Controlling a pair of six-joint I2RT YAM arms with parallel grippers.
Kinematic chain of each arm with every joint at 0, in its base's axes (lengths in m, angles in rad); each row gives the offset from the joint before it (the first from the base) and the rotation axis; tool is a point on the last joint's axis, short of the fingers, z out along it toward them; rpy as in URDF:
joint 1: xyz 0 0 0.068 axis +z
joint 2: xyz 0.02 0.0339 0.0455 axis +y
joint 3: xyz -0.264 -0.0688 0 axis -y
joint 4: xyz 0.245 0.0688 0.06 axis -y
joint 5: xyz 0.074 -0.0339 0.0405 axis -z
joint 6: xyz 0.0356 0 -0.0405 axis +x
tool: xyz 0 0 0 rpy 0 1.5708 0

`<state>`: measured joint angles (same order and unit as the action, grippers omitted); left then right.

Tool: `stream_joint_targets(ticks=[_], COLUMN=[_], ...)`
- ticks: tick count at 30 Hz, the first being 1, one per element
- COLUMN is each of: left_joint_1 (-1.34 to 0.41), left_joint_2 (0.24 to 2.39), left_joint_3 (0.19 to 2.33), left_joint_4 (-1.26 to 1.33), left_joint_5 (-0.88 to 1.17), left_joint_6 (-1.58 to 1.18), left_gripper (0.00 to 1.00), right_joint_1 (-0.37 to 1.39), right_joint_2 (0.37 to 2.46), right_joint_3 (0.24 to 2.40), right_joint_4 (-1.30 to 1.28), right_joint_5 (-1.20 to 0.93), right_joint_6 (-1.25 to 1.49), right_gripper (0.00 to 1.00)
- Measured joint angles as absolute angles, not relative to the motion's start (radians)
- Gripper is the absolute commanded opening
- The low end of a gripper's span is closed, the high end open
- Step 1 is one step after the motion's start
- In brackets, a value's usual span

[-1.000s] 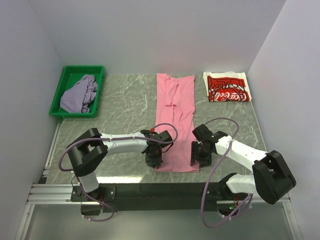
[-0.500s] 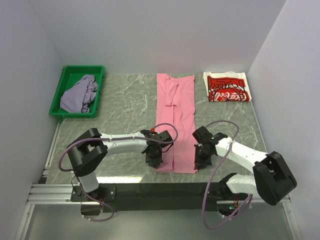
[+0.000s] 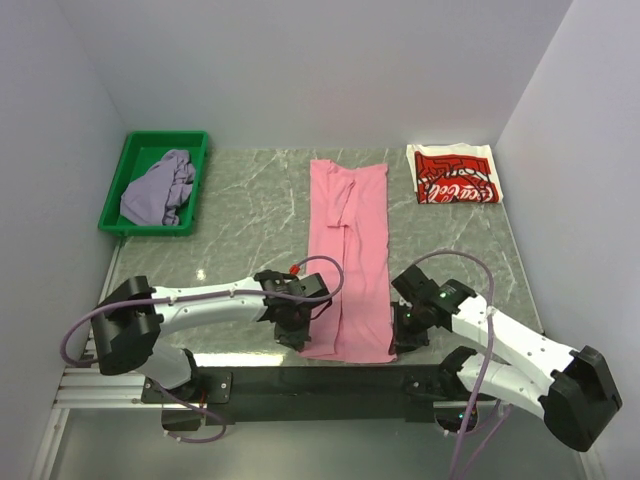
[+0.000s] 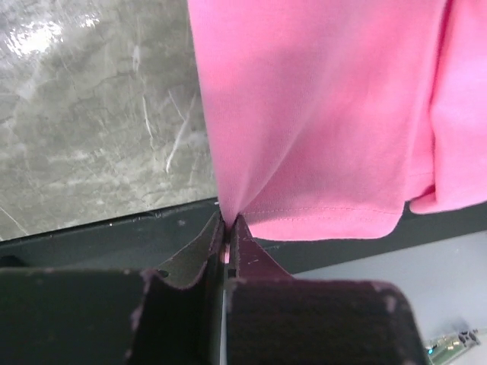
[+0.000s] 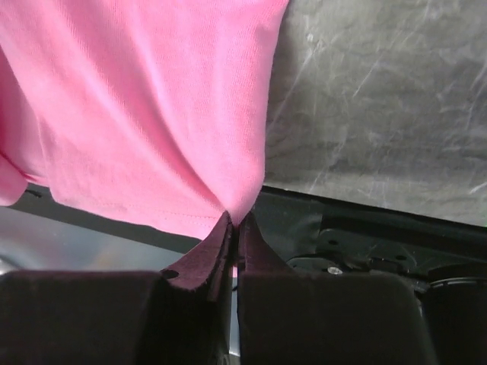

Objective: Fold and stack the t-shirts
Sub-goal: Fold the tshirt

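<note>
The pink t-shirt (image 3: 347, 255) lies as a long folded strip down the middle of the table, its hem close to the near edge. My left gripper (image 3: 299, 340) is shut on the hem's left corner (image 4: 228, 213). My right gripper (image 3: 400, 342) is shut on the hem's right corner (image 5: 237, 217). Between the two grips the pink cloth (image 4: 327, 129) is drawn taut and lifted a little. A folded white t-shirt with a red Coca-Cola print (image 3: 455, 174) lies at the back right. A lavender-grey t-shirt (image 3: 158, 188) lies crumpled in the green tray (image 3: 132, 152).
The green tray stands at the back left against the wall. The black rail (image 3: 300, 380) with the arm bases runs along the near table edge, right under the hem. White walls close in the table on three sides.
Both grippers have closed on the hem corners and pulled them toward the near edge. The whole pink shirt has slid toward me, its collar end now farther from the back wall.
</note>
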<state>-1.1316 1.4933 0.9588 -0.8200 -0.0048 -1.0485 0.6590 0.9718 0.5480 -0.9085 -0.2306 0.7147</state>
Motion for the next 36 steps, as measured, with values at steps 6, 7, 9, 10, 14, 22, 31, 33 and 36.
stream_joint_targets(ticks=[6, 7, 9, 10, 14, 22, 31, 33, 36], left_joint_1=[-1.114, -1.098, -1.041, -1.002, -0.852, -0.700, -0.632, -0.625, -0.615], left_joint_2=[1.486, 1.486, 1.486, 1.486, 1.514, 1.755, 1.925, 1.944, 1.965], left_joint_3=[0.981, 0.990, 1.015, 1.029, 1.118, 1.381, 1.566, 1.594, 1.610], left_joint_4=[-0.843, -0.847, -0.854, -0.854, -0.853, -0.805, -0.754, -0.735, -0.695], left_joint_5=[0.009, 0.012, 0.019, 0.019, 0.020, -0.007, -0.089, -0.103, -0.114], left_joint_6=[-1.030, -1.024, -1.004, -0.990, -0.929, -0.800, -0.681, -0.657, -0.634], left_gripper=[0.05, 0.05, 0.05, 0.06, 0.07, 0.07, 0.08, 0.08, 0.08], right_joint_1=[0.656, 0.650, 0.625, 0.607, 0.517, 0.395, 0.341, 0.332, 0.320], right_joint_2=[1.016, 1.037, 1.084, 1.110, 1.225, 1.514, 1.712, 1.740, 1.766], right_joint_3=[0.597, 0.627, 0.695, 0.733, 0.876, 1.167, 1.370, 1.393, 1.402], right_joint_4=[-0.946, -0.957, -0.970, -0.973, -0.973, -0.969, -0.928, -0.918, -0.891], right_joint_5=[-0.231, -0.225, -0.212, -0.203, -0.183, -0.109, -0.059, -0.050, -0.038], right_joint_6=[0.708, 0.699, 0.673, 0.657, 0.583, 0.442, 0.377, 0.370, 0.364], right_gripper=[0.00, 0.00, 0.00, 0.00, 0.00, 0.00, 0.00, 0.00, 0.00])
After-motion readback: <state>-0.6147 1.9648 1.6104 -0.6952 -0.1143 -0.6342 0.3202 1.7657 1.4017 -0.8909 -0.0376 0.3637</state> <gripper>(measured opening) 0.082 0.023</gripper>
